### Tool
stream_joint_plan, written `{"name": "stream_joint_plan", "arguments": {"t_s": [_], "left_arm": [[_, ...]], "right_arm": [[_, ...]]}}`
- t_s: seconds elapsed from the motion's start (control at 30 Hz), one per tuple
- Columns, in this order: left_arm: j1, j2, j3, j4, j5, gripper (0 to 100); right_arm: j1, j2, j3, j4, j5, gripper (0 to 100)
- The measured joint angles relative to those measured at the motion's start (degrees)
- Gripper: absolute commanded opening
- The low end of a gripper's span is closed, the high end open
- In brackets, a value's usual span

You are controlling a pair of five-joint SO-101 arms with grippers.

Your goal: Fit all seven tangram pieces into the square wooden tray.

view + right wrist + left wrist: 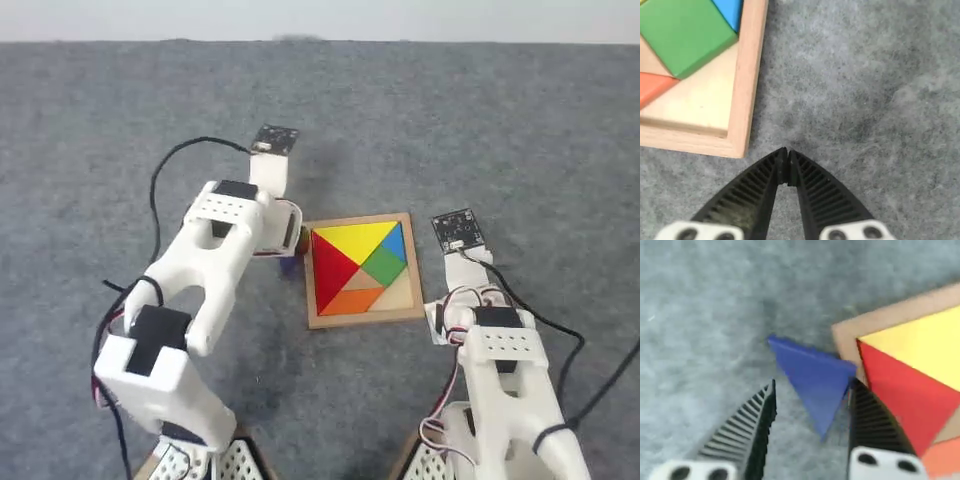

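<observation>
Just outside the tray's (pixel 860 322) corner, the dark blue triangle (pixel 812 377) lies between the left gripper's (pixel 812 386) spread jaws, touching the rim; closing off-centre could twist it free. The right gripper (pixel 785 155) sits closed beside the tray's opposite edge.

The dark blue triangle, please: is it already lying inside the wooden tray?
No, the dark blue triangle lies on the grey carpet just outside a corner of the wooden tray, between the fingers of the left hand.

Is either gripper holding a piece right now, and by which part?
Nothing is held. The left gripper is open around the blue triangle, not closed on it; the right gripper is shut on nothing.
</observation>
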Motion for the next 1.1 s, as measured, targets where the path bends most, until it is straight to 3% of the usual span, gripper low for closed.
{"name": "stream_joint_plan", "arguments": {"t_s": [0.53, 1.1], "left_arm": [[-6.0, 0.9, -1.4, 0.6, 3.6, 20], [-4.7, 4.8, -9.9, 1.1, 12.6, 20]], "right_arm": [[0.0, 0.0, 0.0, 0.0, 0.0, 0.8], [0.0, 0.0, 0.0, 0.0, 0.0, 0.8]]}}
